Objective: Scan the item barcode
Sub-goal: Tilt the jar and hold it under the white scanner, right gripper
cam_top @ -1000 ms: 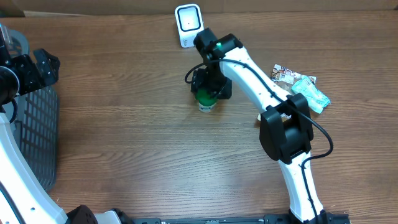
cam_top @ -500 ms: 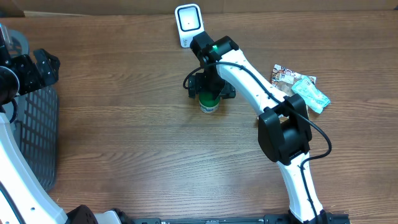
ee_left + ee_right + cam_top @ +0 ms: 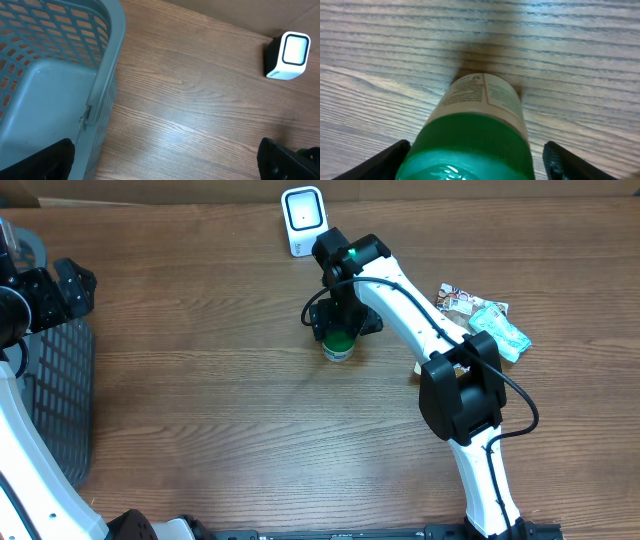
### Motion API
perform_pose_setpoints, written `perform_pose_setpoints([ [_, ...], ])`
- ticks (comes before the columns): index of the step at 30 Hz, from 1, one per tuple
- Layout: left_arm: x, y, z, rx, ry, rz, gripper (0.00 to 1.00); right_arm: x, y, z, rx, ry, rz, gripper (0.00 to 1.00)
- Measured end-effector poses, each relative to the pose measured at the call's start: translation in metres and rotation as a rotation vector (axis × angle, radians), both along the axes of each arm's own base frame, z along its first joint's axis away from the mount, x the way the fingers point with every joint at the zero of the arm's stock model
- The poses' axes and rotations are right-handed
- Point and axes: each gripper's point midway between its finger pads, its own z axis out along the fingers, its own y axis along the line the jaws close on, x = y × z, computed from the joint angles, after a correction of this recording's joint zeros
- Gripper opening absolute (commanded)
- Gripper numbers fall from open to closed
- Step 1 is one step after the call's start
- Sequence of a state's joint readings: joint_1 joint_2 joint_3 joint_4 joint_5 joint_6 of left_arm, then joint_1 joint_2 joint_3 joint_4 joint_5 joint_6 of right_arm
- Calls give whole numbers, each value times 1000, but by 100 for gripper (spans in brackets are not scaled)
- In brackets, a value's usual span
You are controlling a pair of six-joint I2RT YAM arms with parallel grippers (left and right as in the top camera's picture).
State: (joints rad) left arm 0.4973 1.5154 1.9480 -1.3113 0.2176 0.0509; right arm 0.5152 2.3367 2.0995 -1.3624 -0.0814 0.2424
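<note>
Bottle [image 3: 480, 105] and right gripper [image 3: 477, 156] sit slightly further right; its spread fingers straddle the bottle. Left gripper [image 3: 167, 161] gapes; scanner [image 3: 303, 218] not yet reached.

Overhead looks down; wrists (right very close) angle tableward, left probably sharing scanner [image 3: 287, 55].

White right arm [image 3: 400, 295], black joints [image 3: 458, 395], black right hand [image 3: 339, 330], green light [image 3: 351, 252], black cable [image 3: 520, 395]
</note>
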Motion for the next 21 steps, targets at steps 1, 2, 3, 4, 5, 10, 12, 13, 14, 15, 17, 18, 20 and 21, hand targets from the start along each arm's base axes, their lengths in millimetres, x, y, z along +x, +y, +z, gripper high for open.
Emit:
perform_pose_setpoints([
  [1,0,0,0,0,0,0,99,0,0,0,1,0,2,80],
  [2,0,0,0,0,0,0,99,0,1,0,4,2,4,79],
  [3,0,0,0,0,0,0,100,0,1,0,6,3,3,77],
  [4,0,0,0,0,0,0,100,-1,1,0,8,4,3,74],
  [5,0,0,0,0,0,0,100,-1,1,0,8,4,4,71],
  [10,0,0,0,0,0,0,100,-2,1,2,7,6,6,61],
  [12,0,0,0,0,0,0,99,-3,0,2,6,8,7,60],
  [13,0,0,0,0,0,0,100,-3,0,2,6,9,7,60],
  [14,0,0,0,0,0,0,100,-3,0,2,7,11,7,60],
  [15,0,0,0,0,0,0,100,-4,0,3,8,15,7,60],
  [17,0,0,0,0,0,0,100,-7,0,3,11,28,6,60],
  [18,0,0,0,0,0,0,99,-8,1,4,17,34,6,60],
  [20,0,0,0,0,0,0,99,-11,3,6,39,49,7,60],
  [21,0,0,0,0,0,0,100,-11,5,8,54,52,10,60],
])
